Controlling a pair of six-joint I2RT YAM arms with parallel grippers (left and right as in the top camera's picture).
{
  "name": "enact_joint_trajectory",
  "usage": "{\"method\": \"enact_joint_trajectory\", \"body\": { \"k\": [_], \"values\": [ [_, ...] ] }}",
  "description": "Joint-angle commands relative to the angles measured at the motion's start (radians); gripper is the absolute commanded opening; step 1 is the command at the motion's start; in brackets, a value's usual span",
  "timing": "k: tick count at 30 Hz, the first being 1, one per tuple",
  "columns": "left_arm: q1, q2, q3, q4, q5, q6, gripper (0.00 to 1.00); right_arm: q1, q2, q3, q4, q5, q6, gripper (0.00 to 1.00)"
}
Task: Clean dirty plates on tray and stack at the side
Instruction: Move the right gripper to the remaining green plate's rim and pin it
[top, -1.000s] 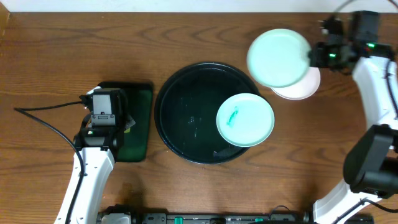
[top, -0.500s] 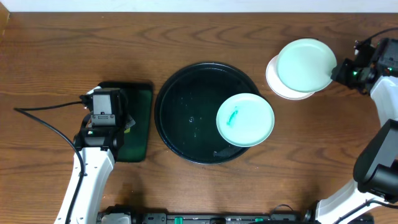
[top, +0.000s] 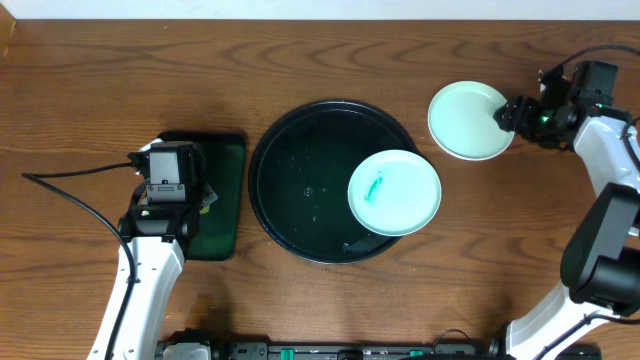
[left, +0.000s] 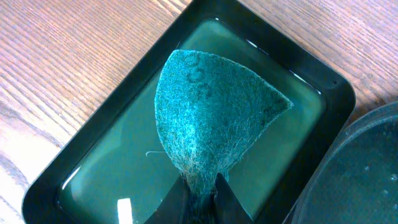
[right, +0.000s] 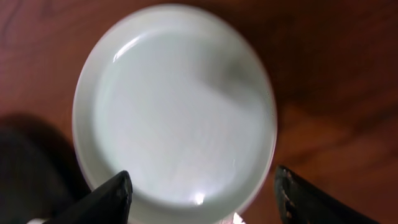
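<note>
- Clean plate (top: 468, 120) now lies flat at the right side of the table (top: 120, 80). A second ago it hung tilted in the air above a paler plate there; that one is now hidden beneath it.
- Right gripper (top: 508, 113) has let go: in the wrist view its dark fingers (right: 112, 196) stand spread wide on either side of the near rim.
- Judgement: two plates stacked and done, one left to clean.
- Smeared plate (top: 400, 200) sits on the right part of the round tray (top: 295, 190), overhanging its rim; a short green smear (top: 375, 187) left of centre.
- Plates: round, shallow, glossy pale mint. Tray: glossy black, raised rim, a few wet specks.
- Left gripper (left: 200, 198) is clamped on a scouring pad (left: 211, 112), coarse, fibrous, teal, fanned out, over the small rectangular tray (left: 118, 168).
</note>
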Motion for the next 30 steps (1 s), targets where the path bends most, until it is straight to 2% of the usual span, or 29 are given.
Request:
{"method": "enact_joint_trajectory", "body": {
  "k": [1, 9, 12, 15, 19, 21, 26, 30],
  "values": [
    [0.004, -0.008, 0.000, 0.001, -0.002, -0.009, 0.07, 0.030, -0.121, 0.012, -0.081, -0.043, 0.006, 0.99],
    [0.004, -0.009, 0.000, 0.002, -0.002, -0.010, 0.07, 0.135, -0.281, -0.004, -0.349, -0.027, 0.084, 0.99],
    [0.004, -0.008, 0.000, 0.005, -0.002, -0.022, 0.08, 0.217, -0.307, -0.066, -0.359, -0.002, 0.158, 0.99],
    [0.004, -0.008, 0.000, 0.008, -0.002, -0.025, 0.07, 0.297, -0.309, -0.150, -0.347, 0.135, 0.267, 0.99],
    [0.004, -0.008, 0.000, 0.008, -0.002, -0.025, 0.07, 0.366, -0.308, -0.261, -0.281, 0.166, 0.286, 0.99],
    [0.004, -0.008, 0.000, 0.009, -0.002, -0.025, 0.07, 0.386, -0.308, -0.301, -0.242, 0.167, 0.285, 0.93],
    [0.004, -0.008, 0.000, 0.021, -0.002, -0.028, 0.07, 0.416, -0.308, -0.379, -0.143, 0.167, 0.340, 0.65],
    [0.004, -0.008, 0.000, 0.028, -0.002, -0.028, 0.07, 0.440, -0.304, -0.436, -0.049, 0.168, 0.415, 0.63]
  ]
}}
